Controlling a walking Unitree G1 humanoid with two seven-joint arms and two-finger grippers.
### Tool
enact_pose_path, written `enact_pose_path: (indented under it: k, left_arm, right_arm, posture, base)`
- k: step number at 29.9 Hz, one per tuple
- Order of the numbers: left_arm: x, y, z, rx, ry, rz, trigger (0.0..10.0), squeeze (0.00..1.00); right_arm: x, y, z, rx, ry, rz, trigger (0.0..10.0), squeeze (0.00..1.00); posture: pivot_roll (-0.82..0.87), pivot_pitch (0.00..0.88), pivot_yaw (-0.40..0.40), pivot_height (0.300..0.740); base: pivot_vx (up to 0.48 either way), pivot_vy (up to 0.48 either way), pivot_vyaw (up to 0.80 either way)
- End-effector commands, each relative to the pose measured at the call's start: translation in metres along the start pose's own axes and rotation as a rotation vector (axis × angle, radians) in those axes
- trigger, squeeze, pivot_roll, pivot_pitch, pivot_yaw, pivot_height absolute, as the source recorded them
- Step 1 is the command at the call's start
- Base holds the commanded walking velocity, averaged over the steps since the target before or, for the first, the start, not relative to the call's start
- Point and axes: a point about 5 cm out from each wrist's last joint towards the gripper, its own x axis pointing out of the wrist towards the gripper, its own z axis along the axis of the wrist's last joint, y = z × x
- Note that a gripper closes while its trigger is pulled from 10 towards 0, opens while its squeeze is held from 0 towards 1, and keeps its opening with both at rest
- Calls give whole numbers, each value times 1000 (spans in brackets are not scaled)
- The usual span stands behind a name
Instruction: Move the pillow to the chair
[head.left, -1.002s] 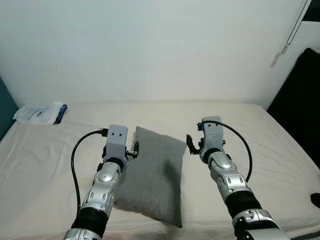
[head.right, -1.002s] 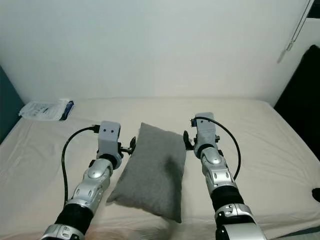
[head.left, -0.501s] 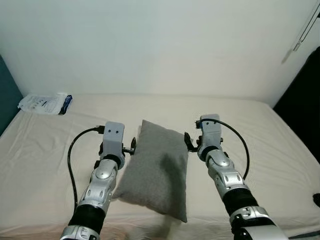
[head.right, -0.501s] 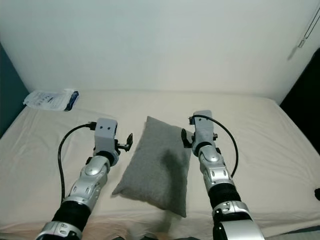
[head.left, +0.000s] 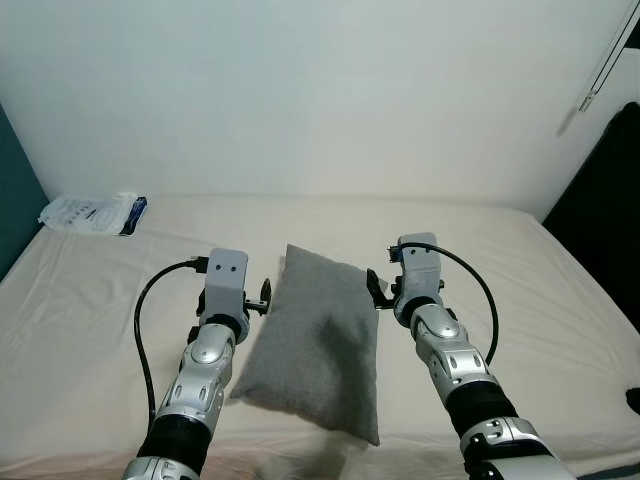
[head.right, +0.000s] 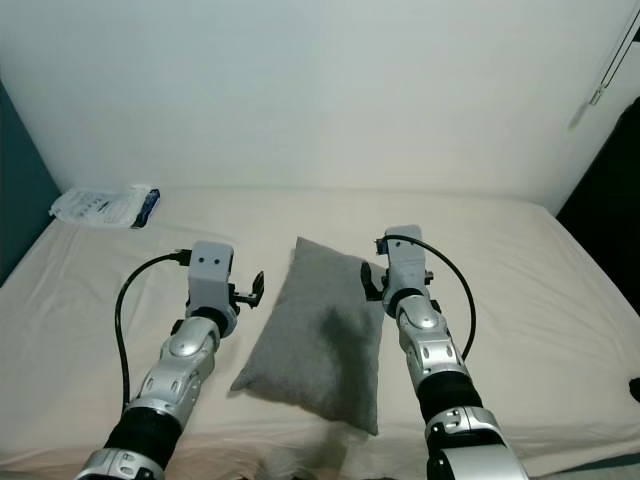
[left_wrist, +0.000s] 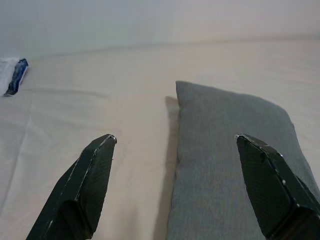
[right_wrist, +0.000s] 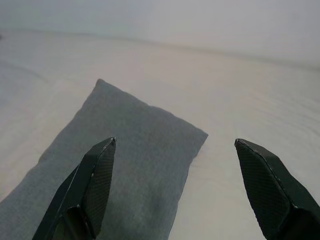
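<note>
On the beige bed (head.left: 90, 300), the grey rectangular fabric pillow (head.left: 318, 345) is lying flat; the left tool (left_wrist: 175, 187) and right tool (right_wrist: 172, 187), both spread wide, are flanking its far end, apparently preparing to squeeze it between them.

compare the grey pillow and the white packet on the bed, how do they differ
The grey pillow is large, plain and soft, lying mid-bed between the left gripper and right gripper. The white packet is smaller, flat, with a blue end, at the bed's far left corner. Both rest on the cream sheet.
</note>
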Motion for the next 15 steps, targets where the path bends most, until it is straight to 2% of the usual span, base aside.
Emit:
enact_pose_path:
  k: [1,9,15]
  left_arm:
    - [-1,0,-4,2,18,-7,10000,0]
    - [1,-2,-3,17,20,-39,10000,0]
    - [1,-8,-4,12,27,-60,10000,0]
  right_arm:
    - [0,-4,0,10,-6,-23,10000,0]
    - [-3,-5,-4,35,-11,-16,10000,0]
    - [-4,-5,-11,-13,20,-9,10000,0]
  posture:
    - [-64,0,-51,650]
    - [-69,0,-32,645]
    - [-55,0,-42,630]
  base:
    - [0,0,0]
    - [0,0,0]
    - [0,0,0]
